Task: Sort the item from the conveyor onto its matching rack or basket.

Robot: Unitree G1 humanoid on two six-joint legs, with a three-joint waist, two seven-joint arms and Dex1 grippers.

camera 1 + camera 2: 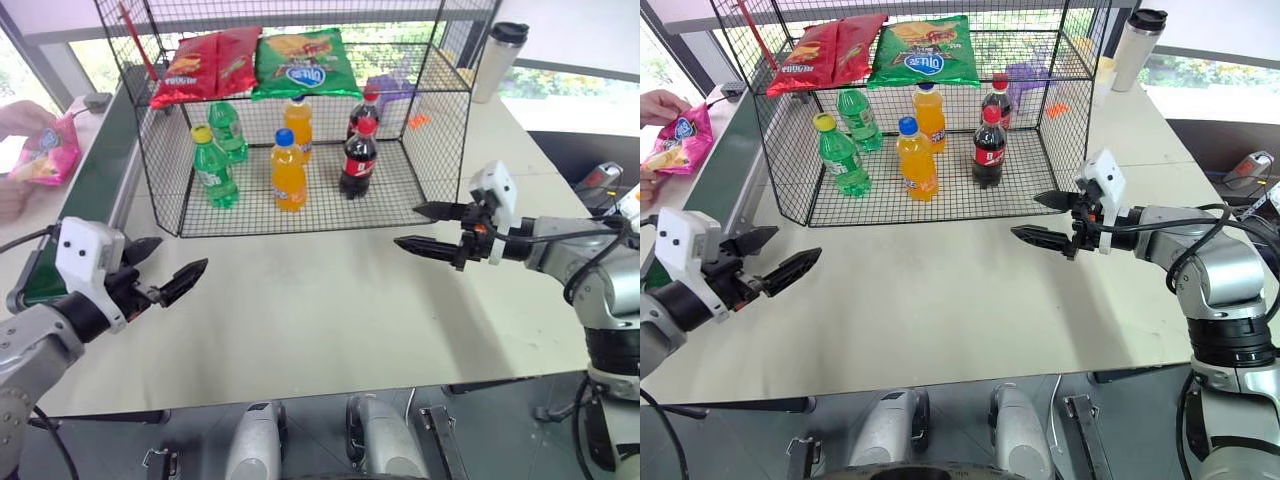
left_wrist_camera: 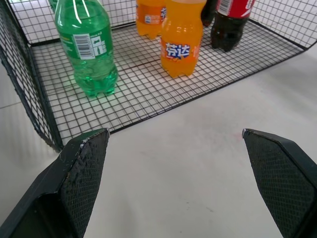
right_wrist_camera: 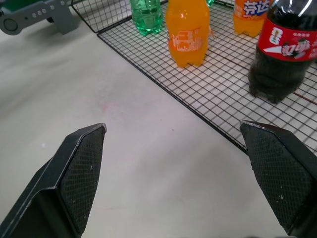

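While the pink chip bag (image 1: 47, 152) sits in a person's hand (image 1: 20, 122) at the far left end of the conveyor (image 1: 85, 190), left eye view puts it well up-left of the left gripper (image 1: 165, 268), the nearer arm; jaws spread, empty. Bag's long axis looks tilted. Right eye view: right gripper (image 1: 1048, 220) spread, empty, just before the wire rack (image 1: 1065, 100); upper shelf has red bags (image 1: 825, 50) and a green bag (image 1: 923, 50). Left wrist view: floor holds green soda (image 2: 86, 44) and orange soda (image 2: 182, 39). Right wrist view: cola bottle (image 3: 285, 49) too.
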